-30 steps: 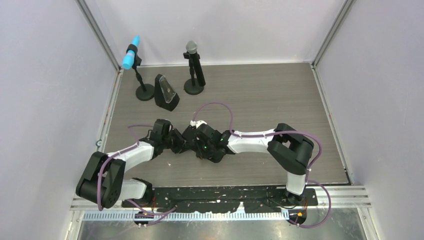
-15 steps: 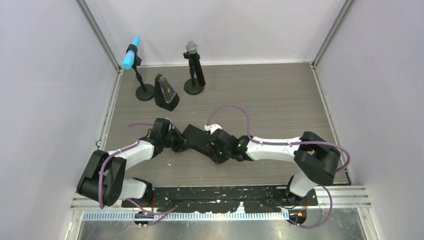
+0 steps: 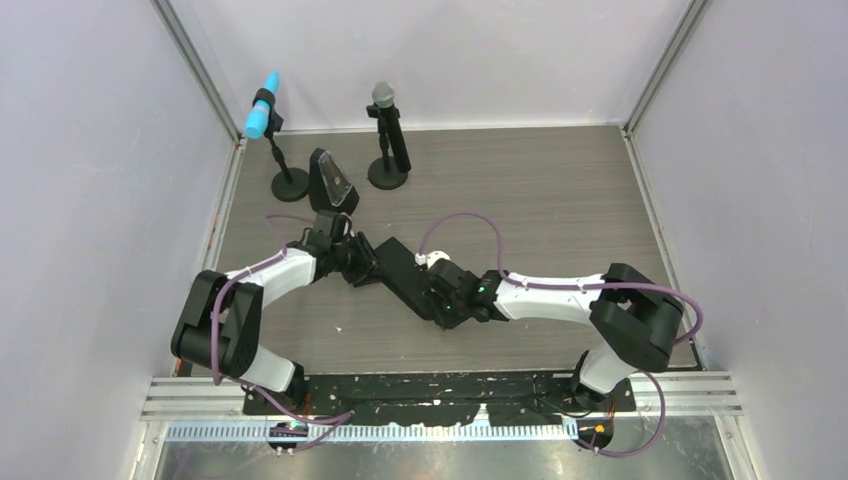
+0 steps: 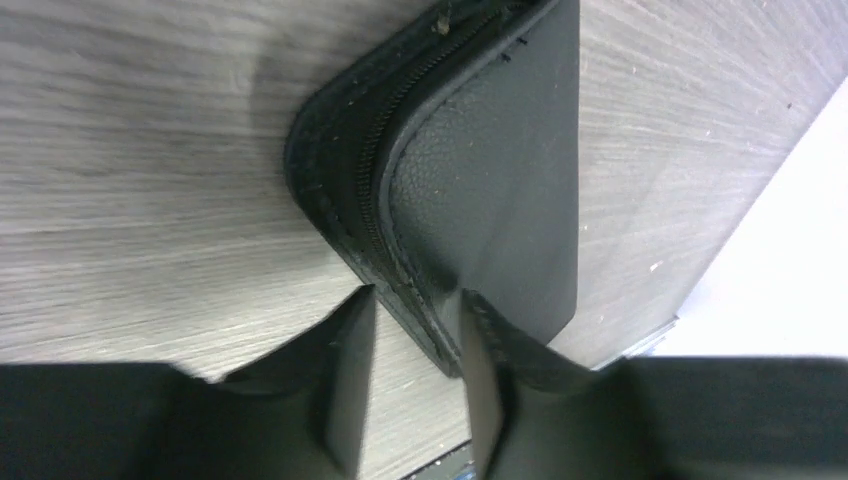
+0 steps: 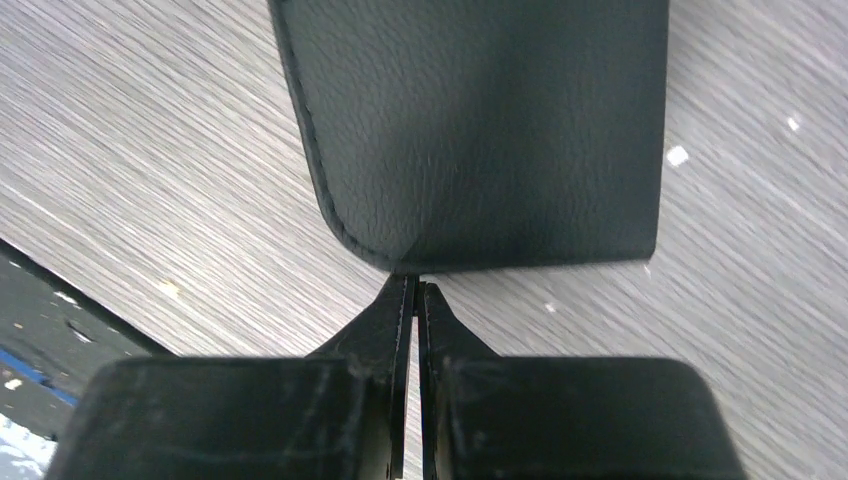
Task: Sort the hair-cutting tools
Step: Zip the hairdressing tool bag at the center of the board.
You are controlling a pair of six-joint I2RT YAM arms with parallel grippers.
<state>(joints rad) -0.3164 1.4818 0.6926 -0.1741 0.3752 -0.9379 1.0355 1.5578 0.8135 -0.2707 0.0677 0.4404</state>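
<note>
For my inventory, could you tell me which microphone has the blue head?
The left microphone, its blue head tilted up; the right microphone has a grey head.

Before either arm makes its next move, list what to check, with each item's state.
1. The left fingers straddle an edge of the black zippered grained pouch: ok.
2. The right fingers pinch its other end: ok.
3. Whether the zipper is open: looks closed.
4. Any hair-cutting tools in view: not ok, none show.
5. The blue-tipped microphone stand and grey-tipped microphone stand stand apart from both arms: ok.
</note>
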